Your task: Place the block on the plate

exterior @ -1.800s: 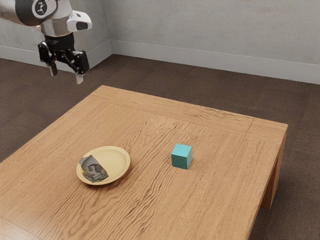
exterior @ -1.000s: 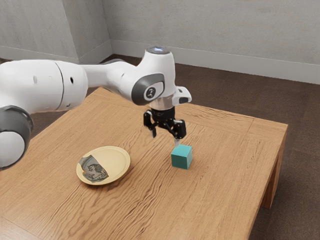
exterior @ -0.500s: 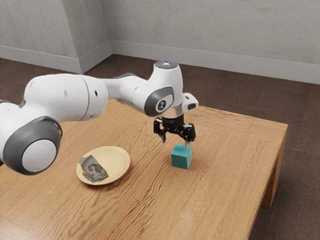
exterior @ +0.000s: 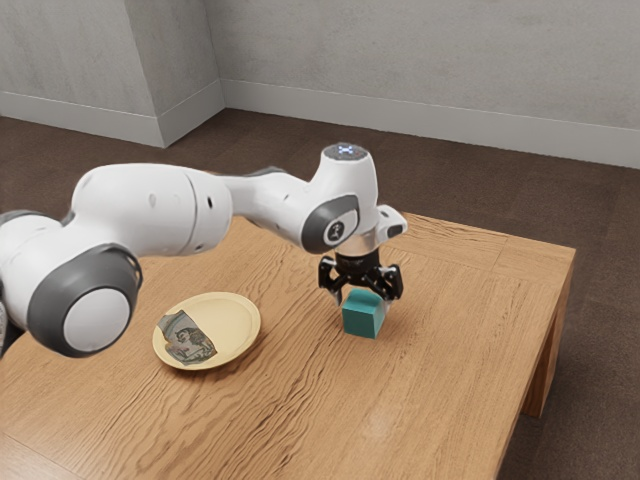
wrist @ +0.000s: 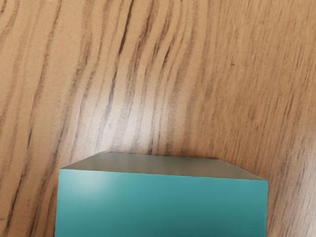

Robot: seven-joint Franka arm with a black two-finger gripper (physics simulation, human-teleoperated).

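The black pincer (exterior: pixel 362 303) sits low over the teal cube (exterior: pixel 361 322), its fingers apart. The cube rests on the wooden table (exterior: pixel 430 390), in from the far edge; the yellow plate (exterior: pixel 233 318) lies toward the exterior view's left, nearer that side's edge.

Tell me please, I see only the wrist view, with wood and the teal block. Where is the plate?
Observer: The plate is on the table, at the exterior view's left of the teal block.
Operator: Thank you. Is the block already gripped?
Observer: No, the gripper is open, with its fingers around the block.
Operator: And does the plate have something on it?
Observer: It has a dark patterned patch; printed or loose, I cannot tell.
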